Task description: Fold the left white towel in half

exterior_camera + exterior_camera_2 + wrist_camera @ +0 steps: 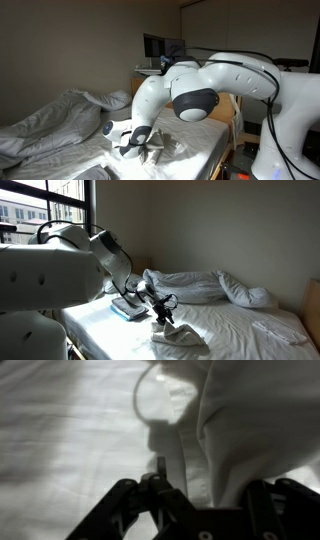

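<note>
The gripper [163, 308] hangs low over the towel [180, 336], which lies bunched on the bed [235, 320] nearer than the duvet [200, 284], one edge raised, probably for folding across, though I cannot tell whether the jaws pinch it.

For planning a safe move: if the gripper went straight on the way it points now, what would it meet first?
Probably the left white towel, bunched right below the gripper, which points down at the bed sheet. Whether they already touch, I cannot tell.
</note>
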You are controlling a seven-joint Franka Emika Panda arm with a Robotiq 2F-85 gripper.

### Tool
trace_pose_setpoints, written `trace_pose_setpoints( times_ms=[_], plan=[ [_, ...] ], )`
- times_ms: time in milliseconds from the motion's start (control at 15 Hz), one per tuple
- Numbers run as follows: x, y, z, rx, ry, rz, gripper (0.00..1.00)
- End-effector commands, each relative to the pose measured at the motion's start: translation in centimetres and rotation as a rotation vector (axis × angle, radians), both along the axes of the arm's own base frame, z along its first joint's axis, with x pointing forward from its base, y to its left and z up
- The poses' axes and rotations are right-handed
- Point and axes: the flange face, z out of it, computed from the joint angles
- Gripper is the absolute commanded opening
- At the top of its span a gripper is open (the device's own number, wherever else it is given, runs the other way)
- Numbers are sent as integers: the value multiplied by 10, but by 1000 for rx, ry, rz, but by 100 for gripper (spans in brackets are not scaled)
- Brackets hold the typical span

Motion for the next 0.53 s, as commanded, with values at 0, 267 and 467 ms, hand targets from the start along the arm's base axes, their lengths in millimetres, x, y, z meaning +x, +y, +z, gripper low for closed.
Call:
trace_pose_setpoints(
  times_ms=[0,267,467],
  plan=[
    [12,1,13,-4,-70,1,90],
    [28,-4,38,13,-167,45,100],
    [42,-13,57,31,-268,74,100]
  ],
)
